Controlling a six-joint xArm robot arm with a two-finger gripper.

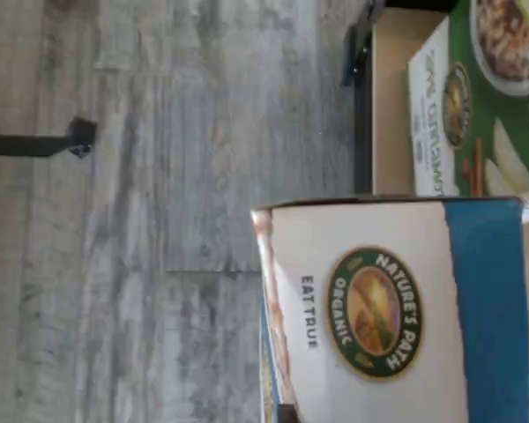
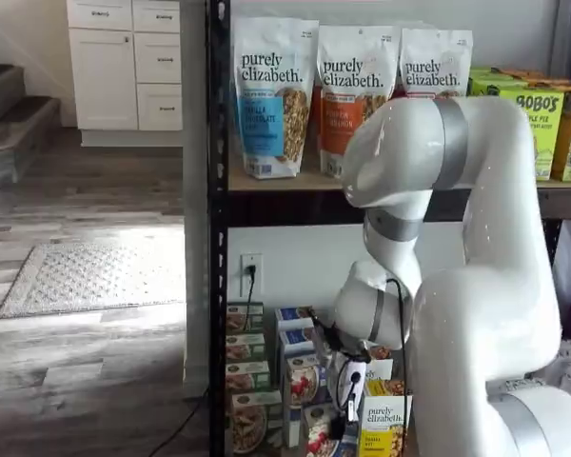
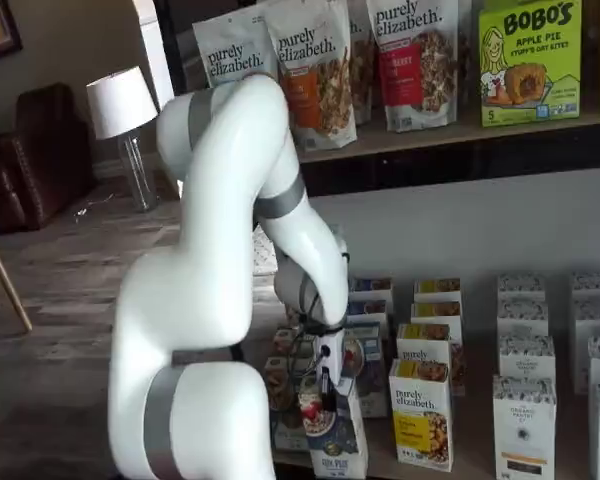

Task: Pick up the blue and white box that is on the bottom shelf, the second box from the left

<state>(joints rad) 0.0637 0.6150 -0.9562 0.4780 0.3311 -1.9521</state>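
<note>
The blue and white box [image 1: 397, 308] fills the near part of the wrist view, showing its white top with a round Nature's Path logo and a blue band. In a shelf view it [image 3: 335, 448] stands at the front of its row on the bottom shelf [image 3: 475, 466], its bowl of red berries showing. My gripper [image 3: 323, 395] reaches down onto its top with the black fingers shut on it. In the other shelf view the gripper [image 2: 347, 405] hangs under the white wrist beside the same box [image 2: 316, 436].
A green-and-white box [image 1: 494, 106] stands in the row to the left [image 2: 247, 419]. A yellow-and-white purely elizabeth box [image 3: 420, 415] and white cartons [image 3: 525, 420] stand to the right. Granola bags [image 2: 271, 86] and Bobo's boxes fill the upper board. The black rack post [image 2: 216, 238] borders the grey floor.
</note>
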